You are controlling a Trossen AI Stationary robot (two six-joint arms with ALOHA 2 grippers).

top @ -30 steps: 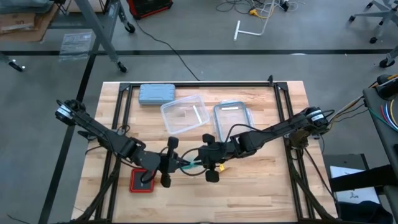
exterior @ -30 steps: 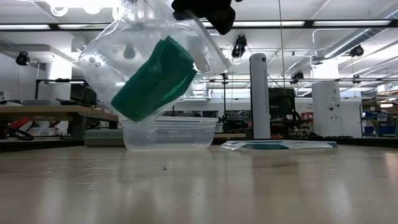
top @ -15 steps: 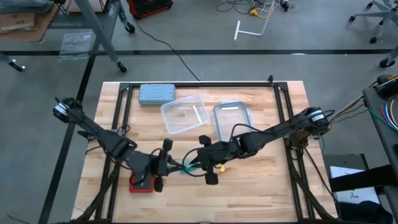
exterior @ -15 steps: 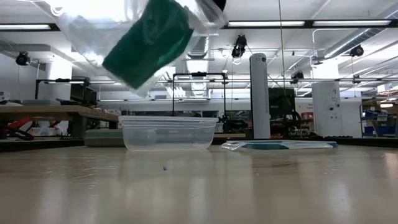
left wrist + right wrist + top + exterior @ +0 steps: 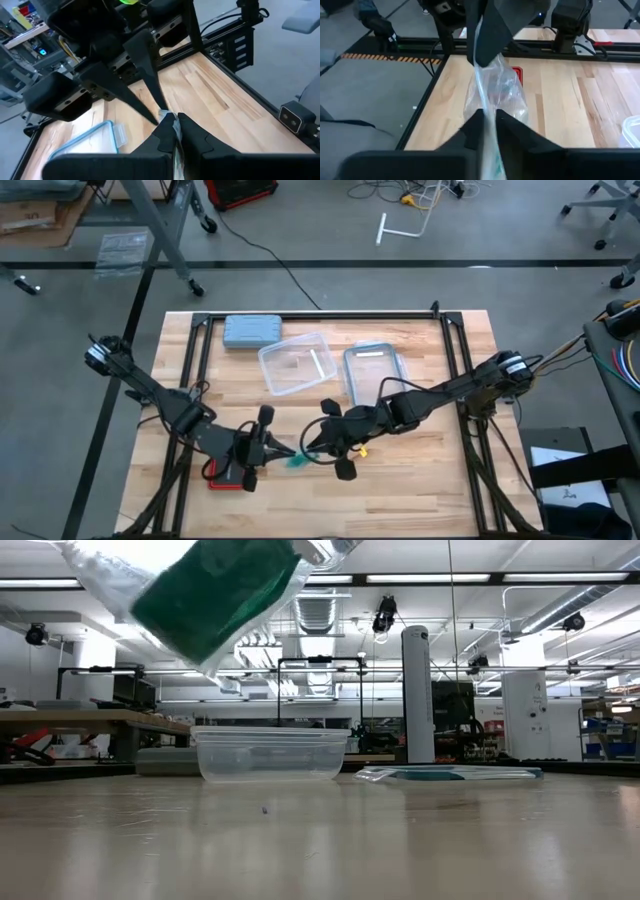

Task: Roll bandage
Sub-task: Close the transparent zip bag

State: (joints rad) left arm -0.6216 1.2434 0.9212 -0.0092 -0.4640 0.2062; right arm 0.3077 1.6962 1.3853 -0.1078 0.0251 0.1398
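While both arms meet, a clear bag (image 5: 190, 595) hangs above the counter (image 5: 420, 470).
Left gripper (image 5: 262, 450) and right gripper (image 5: 318, 442) each pinch it with narrow jaws; the bandage (image 5: 205, 595) sits inside.

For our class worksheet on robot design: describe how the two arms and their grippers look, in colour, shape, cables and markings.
Both arms are black and slender, built of jointed segments. Each base carries a pale round band, and loose black cables loop along the links. The left gripper and the right gripper are black, each with two long fingers tapering to wedge tips. The right arm shows a small yellow mark near its wrist.
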